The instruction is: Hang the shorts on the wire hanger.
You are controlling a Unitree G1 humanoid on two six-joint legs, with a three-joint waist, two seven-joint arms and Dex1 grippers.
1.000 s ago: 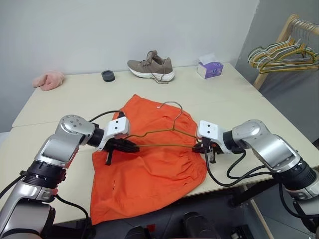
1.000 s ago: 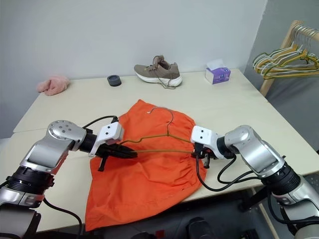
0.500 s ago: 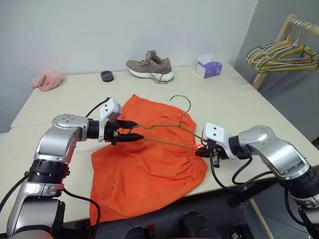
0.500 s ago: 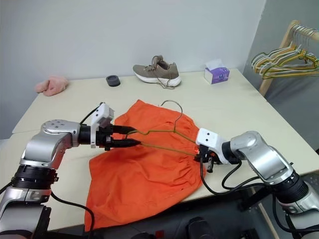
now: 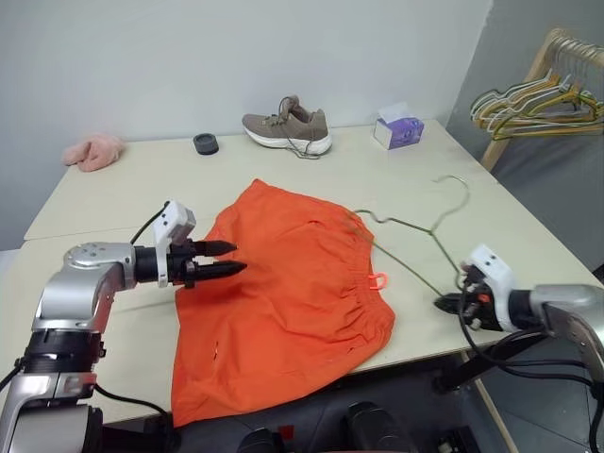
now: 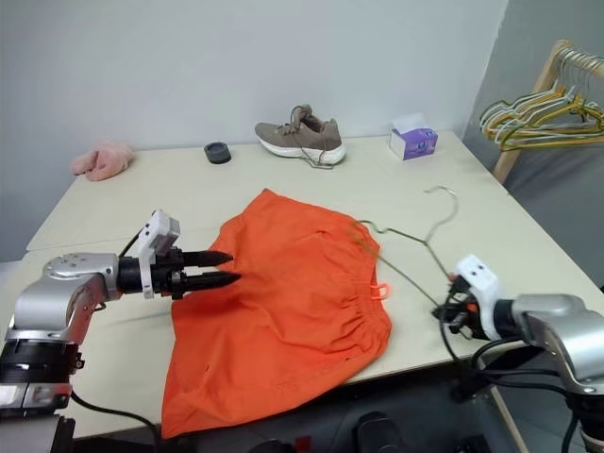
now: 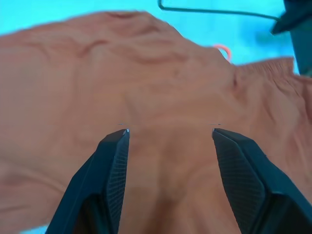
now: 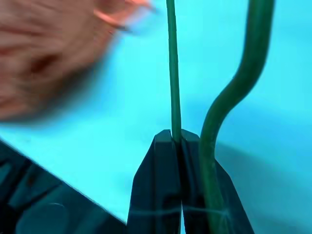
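Note:
The orange shorts (image 5: 293, 293) lie spread on the table, waistband and small drawstring loop (image 5: 378, 280) toward the right. The wire hanger (image 5: 406, 226) now sits right of them, one corner over the waistband and its hook (image 5: 459, 185) pointing away. My right gripper (image 5: 444, 304) is shut on the hanger's wire (image 8: 171, 73) near the table's right front edge. My left gripper (image 5: 226, 257) stands open and empty at the shorts' left edge, its fingertips (image 7: 119, 139) well above the fabric (image 7: 161, 87).
At the back of the table are a brown shoe (image 5: 288, 125), a purple tissue box (image 5: 396, 130), a black round object (image 5: 205, 143) and a pink fuzzy cloth (image 5: 92, 151). A wooden rack with coloured hangers (image 5: 533, 99) stands off to the right.
My left gripper let go of the hanger, opened and drew back left. My right gripper pulled the hanger to the right, off the shorts.

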